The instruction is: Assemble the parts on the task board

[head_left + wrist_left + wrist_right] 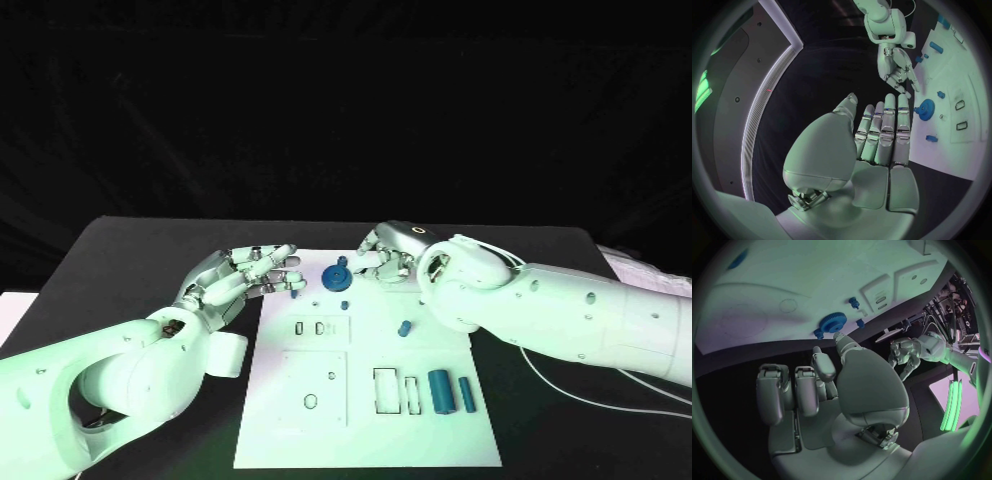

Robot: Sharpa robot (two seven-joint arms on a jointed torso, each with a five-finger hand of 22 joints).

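The table (144, 250) is black. The board (361, 440) is white, and a blue gear (336, 275) lies just off the silver fingers (378, 262). Small blue pegs (405, 327) and two teal-blue cylinders (443, 391) lie farther from them.

Honestly can't read any text, brand, number or label anywhere here. The task board (361, 400) just has plain cut-out outlines, no printing, and nothing legible on the arms or either robot hand.
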